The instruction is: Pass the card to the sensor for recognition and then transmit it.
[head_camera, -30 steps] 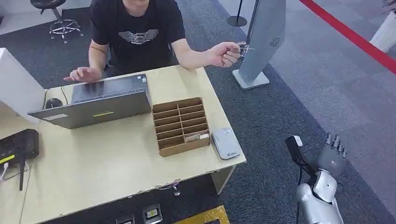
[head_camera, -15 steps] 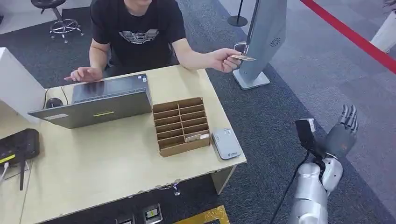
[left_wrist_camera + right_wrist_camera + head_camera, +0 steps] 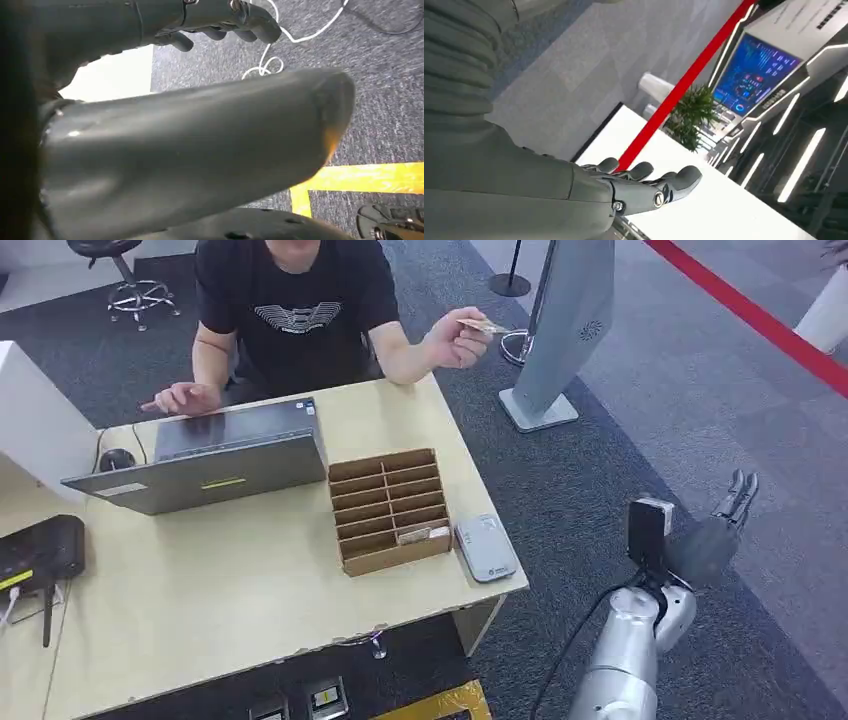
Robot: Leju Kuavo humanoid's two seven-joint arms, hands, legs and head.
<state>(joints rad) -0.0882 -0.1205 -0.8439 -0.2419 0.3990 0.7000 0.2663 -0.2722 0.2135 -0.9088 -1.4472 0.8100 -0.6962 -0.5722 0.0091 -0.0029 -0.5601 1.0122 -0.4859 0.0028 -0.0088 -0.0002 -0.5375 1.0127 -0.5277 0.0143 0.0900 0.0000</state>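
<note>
Card [image 3: 484, 326] now lifted and drawn back in the person's hand [image 3: 455, 338] above the worktop's [image 3: 250, 570] far corner — right robot hand [image 3: 715, 535] raised, turned edge-on, fingers apart and empty — handover seemingly not yet begun, sensor [image 3: 484, 547] unused.

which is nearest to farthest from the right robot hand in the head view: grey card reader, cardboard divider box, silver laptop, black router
From the right robot hand, raised beside the table:
1. Flat grey card reader, table's near right corner.
2. Brown cardboard divider box, just left of it.
3. Silver laptop, farther left and back.
4. Black router, far left edge.
</note>
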